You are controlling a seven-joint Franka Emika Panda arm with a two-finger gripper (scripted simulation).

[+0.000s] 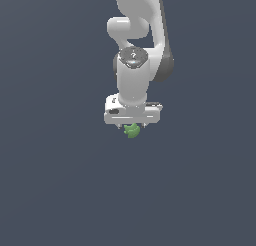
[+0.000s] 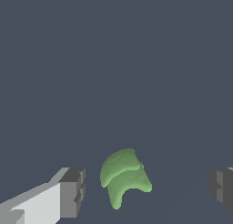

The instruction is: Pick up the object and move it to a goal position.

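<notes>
- All we find apart from the task's things is a flat, dark blue-grey desk (image 1: 55, 190) that fills the exterior view from edge to edge.
- In the wrist view we see the same plain surface, uniform in colour, with one faint straight line running slantwise across it.

Glossy white rounded arm (image 1: 134, 65), dark joints; claw (image 2: 145, 191) pads grey.

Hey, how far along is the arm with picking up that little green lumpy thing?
Done: the white gripper sits over the small matte green lobed object, which lies between its grey fingertips. In hand: the jaws are open, with gaps on both sides, so no grasp yet. Left: closing, lifting and carrying; no goal marker shows in either view.
</notes>
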